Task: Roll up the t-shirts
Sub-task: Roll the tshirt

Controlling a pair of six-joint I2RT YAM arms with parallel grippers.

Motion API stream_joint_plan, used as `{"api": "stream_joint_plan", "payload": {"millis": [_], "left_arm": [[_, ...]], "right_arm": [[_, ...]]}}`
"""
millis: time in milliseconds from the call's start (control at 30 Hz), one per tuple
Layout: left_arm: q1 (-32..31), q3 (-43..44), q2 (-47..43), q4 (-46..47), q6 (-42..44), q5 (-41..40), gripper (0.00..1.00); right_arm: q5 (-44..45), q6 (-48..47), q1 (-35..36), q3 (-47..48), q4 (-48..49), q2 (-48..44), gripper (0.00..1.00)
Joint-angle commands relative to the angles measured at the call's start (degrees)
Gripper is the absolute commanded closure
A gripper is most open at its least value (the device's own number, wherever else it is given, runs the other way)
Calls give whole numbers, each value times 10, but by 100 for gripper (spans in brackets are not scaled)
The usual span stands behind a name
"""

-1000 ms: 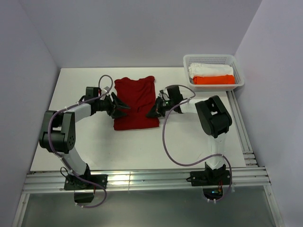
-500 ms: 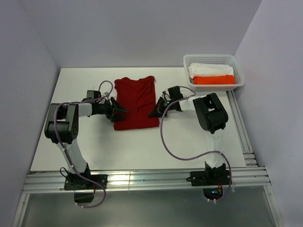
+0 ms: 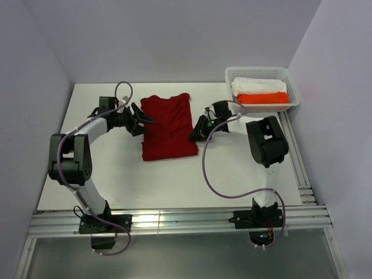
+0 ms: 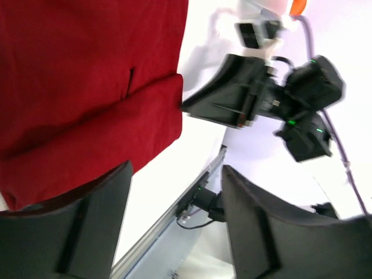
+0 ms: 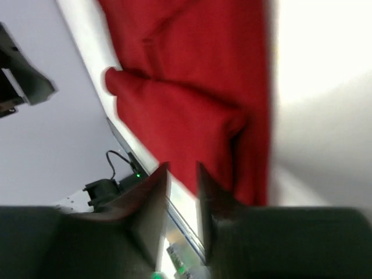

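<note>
T-shirt [image 3: 168, 125] lies between grippers; left gripper [image 3: 144, 120], fingers spread, at its 9 o'clock edge; right gripper [image 3: 195, 132], fingers narrowly parted, at 3 o'clock.

White table [image 3: 174, 180], pale lilac walls [image 3: 174, 40], alu rails [image 3: 174, 224] at front.

In the left wrist view the t-shirt [image 4: 87, 75] was cut off by the top and the left edge. The 2 fingers [image 4: 256, 232] of the left gripper [image 4: 174, 168] ran out through the bottom edge. The right wrist view was blurred. There the right gripper [image 5: 183, 168] showed only as 2 dark smeared shapes, and the right border of the cloth was soft. In the top view it was too small to tell if either gripper touched the cloth. The wall of the basket [image 3: 293, 99] hid the lower parts of the white bundle [image 3: 256, 85] and the orange bundle [image 3: 263, 98].
</note>
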Motion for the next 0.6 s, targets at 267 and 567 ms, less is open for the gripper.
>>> {"api": "stream_joint_plan", "payload": {"millis": [267,567], "left_arm": [[-1,-180,-176,-77,48,-102,3],[-1,-301,-228,9,10,-109,2]], "right_arm": [[78,-55,-13,-137,-65,-202,37],[58,0,-13,-223,26,-198,25]]}}
